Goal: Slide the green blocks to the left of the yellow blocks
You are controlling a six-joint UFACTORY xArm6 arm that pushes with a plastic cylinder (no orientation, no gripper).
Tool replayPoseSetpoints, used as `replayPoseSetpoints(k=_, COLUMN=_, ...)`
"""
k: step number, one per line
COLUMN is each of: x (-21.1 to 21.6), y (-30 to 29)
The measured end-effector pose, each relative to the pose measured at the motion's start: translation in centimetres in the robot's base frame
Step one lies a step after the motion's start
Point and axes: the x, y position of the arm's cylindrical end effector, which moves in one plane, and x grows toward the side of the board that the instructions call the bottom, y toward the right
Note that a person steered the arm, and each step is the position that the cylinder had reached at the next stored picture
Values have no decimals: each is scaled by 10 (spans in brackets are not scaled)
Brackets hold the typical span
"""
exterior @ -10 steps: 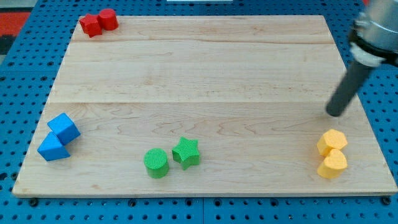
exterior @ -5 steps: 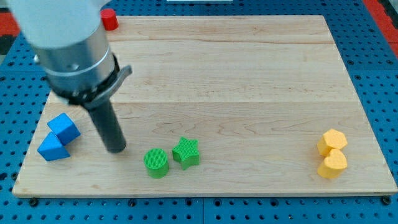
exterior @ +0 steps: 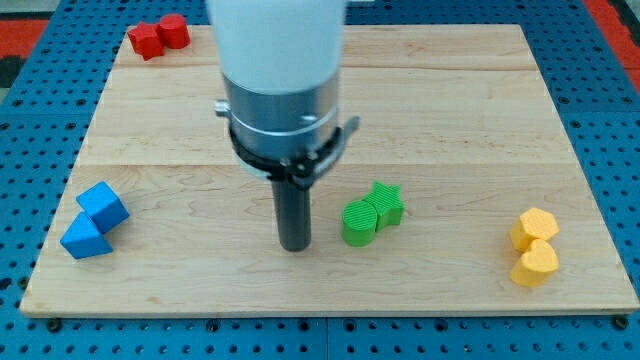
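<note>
No gripper shows on this arm: it ends in a dark rod, so there is nothing to call spread or pressed together, and my tip rests on the tabletop, a pale wooden board lying on a blue perforated surface. The largest thing in view is the arm's white and grey metal body, which comes down from the view's top and covers the middle of the board. The tip stands near the green blocks, on their left in the view and apart from them, with bare wood between. The green cylinder and the green star touch each other, the star set to the upper right of the cylinder, both a little right of the board's centre and toward its bottom edge. The two yellow blocks, one upper and one lower, are stacked edge to edge near the board's bottom right corner, well apart from the green pair, which lies to their left. At the bottom left, a blue cube touches a blue wedge-like block. At the top left corner, a red block of unclear shape sits beside a red cylinder.
</note>
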Motion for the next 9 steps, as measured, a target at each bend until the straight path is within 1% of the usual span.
replayPoseSetpoints(k=1, x=-27, y=57)
replayPoseSetpoints(k=2, x=-28, y=108)
replayPoseSetpoints(k=3, x=-28, y=109)
replayPoseSetpoints(k=4, x=-39, y=50)
replayPoseSetpoints(k=5, x=-77, y=107)
replayPoseSetpoints(k=6, x=-51, y=164)
replayPoseSetpoints(k=7, x=-32, y=195)
replayPoseSetpoints(k=8, x=-36, y=100)
replayPoseSetpoints(k=9, x=-17, y=84)
